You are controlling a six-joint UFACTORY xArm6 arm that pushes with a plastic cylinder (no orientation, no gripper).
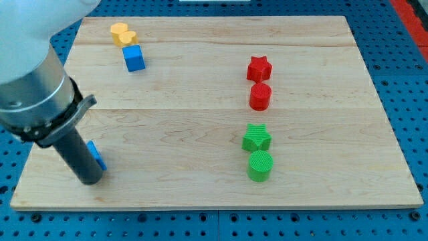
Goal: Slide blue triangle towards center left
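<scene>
On the wooden worktop [200,80]: yellow block [123,34] touching blue cube [134,58]; red star [259,67] above red cylinder [260,96]; green star [257,138] above green cylinder [260,165].

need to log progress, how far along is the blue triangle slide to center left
Mostly done: the blue triangle sits near the board's left edge, low in the view, mostly hidden behind the rod. In hand: my tip is right at the triangle, just below it in the view. Left: it lies below the middle row, so probably a nudge toward the view's top. The blue cube and yellow block sit touching at top left.
</scene>
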